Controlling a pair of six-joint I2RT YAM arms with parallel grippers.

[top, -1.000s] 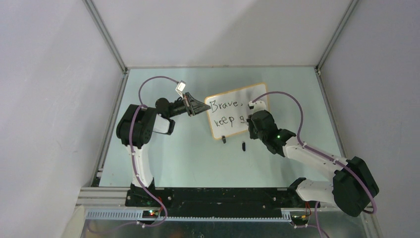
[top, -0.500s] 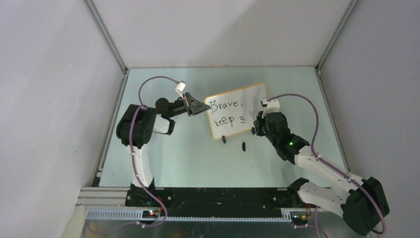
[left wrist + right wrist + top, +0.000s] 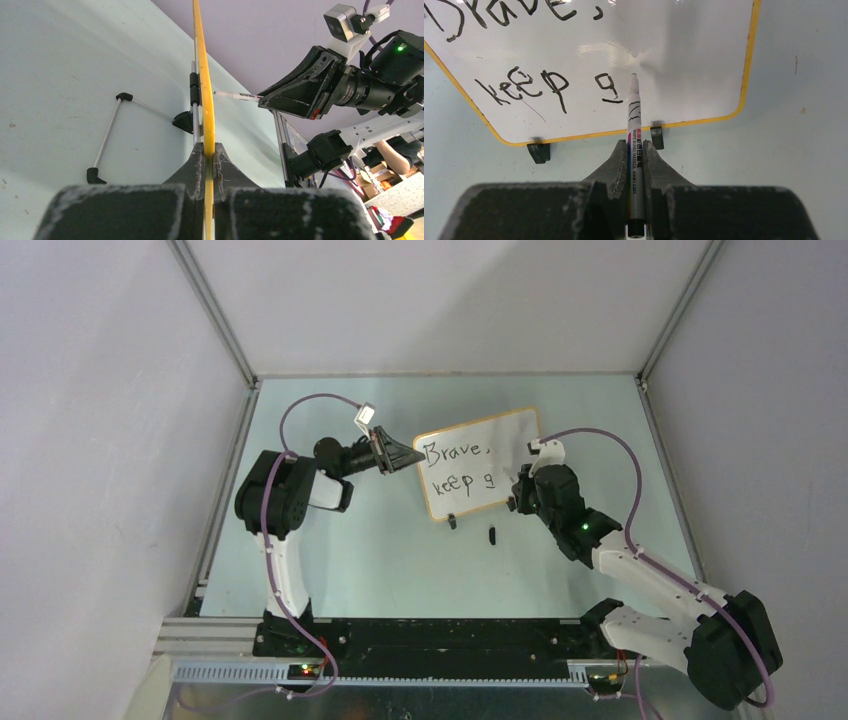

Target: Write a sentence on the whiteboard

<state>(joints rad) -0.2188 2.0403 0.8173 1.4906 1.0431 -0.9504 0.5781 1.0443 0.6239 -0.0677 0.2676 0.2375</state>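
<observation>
The whiteboard [image 3: 508,445] stands tilted at the table's back middle, its orange-yellow frame [image 3: 205,90] seen edge-on in the left wrist view. My left gripper [image 3: 416,456] is shut on its left edge [image 3: 209,150]. The sentence [image 3: 455,466] reads "Brave," above "keep g" [image 3: 524,87]. My right gripper [image 3: 519,492] is shut on a white marker [image 3: 634,120] at the board's lower right. The marker's tip points at the bare board just right of the "g" [image 3: 608,89]. I cannot tell whether the tip touches.
A small black object [image 3: 492,534] lies on the table in front of the board. Black clip feet [image 3: 539,152] sit under the board's bottom edge, and a wire stand [image 3: 107,132] props it from behind. Metal rails [image 3: 230,450] border the table.
My right gripper has moved up and slightly right, away from the "g". It has barely moved in the last half second. The left gripper and board stayed put.
</observation>
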